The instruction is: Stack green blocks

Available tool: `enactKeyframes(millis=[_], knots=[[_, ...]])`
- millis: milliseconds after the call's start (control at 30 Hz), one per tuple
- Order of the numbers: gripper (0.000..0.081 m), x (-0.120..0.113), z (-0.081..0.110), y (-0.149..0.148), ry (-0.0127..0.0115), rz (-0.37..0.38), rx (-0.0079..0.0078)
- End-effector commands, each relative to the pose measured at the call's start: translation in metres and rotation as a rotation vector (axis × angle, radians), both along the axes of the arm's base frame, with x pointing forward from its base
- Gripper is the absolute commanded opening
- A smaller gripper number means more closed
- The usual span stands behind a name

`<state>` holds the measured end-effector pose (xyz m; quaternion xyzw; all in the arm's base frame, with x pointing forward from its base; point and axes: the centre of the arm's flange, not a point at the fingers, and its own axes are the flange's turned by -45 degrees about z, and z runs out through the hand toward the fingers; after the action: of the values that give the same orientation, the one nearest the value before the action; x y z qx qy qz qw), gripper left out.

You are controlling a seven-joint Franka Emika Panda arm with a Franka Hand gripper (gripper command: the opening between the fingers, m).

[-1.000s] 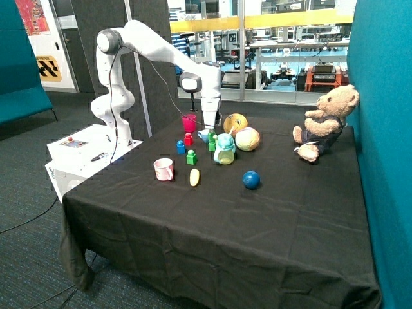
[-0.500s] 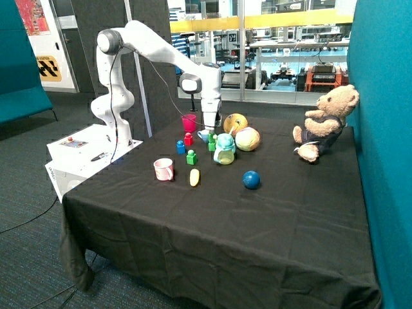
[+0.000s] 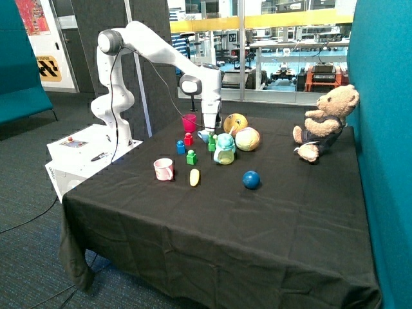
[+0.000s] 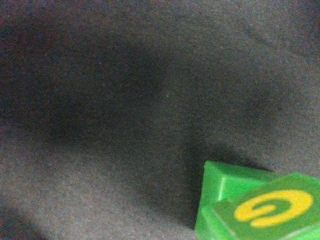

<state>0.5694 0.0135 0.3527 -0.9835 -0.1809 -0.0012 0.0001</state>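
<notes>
Green blocks stand on the black cloth next to the pale green jar; they look like one on top of another, but I cannot tell for sure. A third green block stands alone nearer the front, by the blue brick. My gripper hangs just above and behind the blocks by the jar. The wrist view shows a green block with a yellow mark on top, close below on the dark cloth.
A red brick and a magenta cup stand behind the blue brick. A pink mug, a yellow piece, a blue ball, two round toys and a teddy bear also sit on the table.
</notes>
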Motion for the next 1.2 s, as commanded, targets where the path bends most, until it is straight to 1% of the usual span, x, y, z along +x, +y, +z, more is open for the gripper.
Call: enactKeyframes(millis=[0,133,200,233,267,300,367,400,467,533,600,633,733,833,867,933,967,1000,1033,1067,1167], knots=[[0.0000,0.003,-0.004,0.003,0.0024,0.000,-0.0006],[0.0000,0.004,-0.004,0.004,0.0024,0.003,-0.0006],[0.0047,0.004,-0.004,0.005,0.0024,0.004,-0.0006],[0.0170,0.004,-0.003,0.006,0.0024,0.006,-0.0006],[0.0274,0.003,-0.003,0.007,0.0024,0.007,-0.0006],[0.0347,0.003,-0.003,0.008,0.0024,0.007,-0.0006],[0.0433,0.003,-0.002,0.009,0.0024,0.009,-0.0006],[0.0428,0.002,-0.002,0.009,0.0024,0.010,-0.0006],[0.0473,0.002,-0.002,0.010,0.0024,0.011,-0.0006],[0.0550,0.001,-0.001,0.012,0.0024,0.014,-0.0006],[0.0593,0.000,-0.001,0.013,0.0024,0.016,-0.0007],[0.0580,0.000,0.000,0.013,0.0024,0.017,-0.0007],[0.0637,-0.001,0.000,0.014,0.0024,0.018,-0.0007],[0.0654,-0.002,0.001,0.015,0.0024,0.021,-0.0007],[0.0682,-0.002,0.001,0.015,0.0024,0.021,-0.0007],[0.0705,-0.003,0.001,0.015,0.0024,0.022,-0.0007],[0.0708,-0.003,0.001,0.015,0.0024,0.022,-0.0007],[0.0671,-0.003,0.001,0.015,0.0024,0.023,-0.0007],[0.0654,-0.004,0.001,0.015,0.0024,0.023,-0.0007],[0.0695,-0.004,0.001,0.015,0.0024,0.024,-0.0007],[0.0747,-0.004,0.002,0.015,0.0024,0.022,-0.0007]])
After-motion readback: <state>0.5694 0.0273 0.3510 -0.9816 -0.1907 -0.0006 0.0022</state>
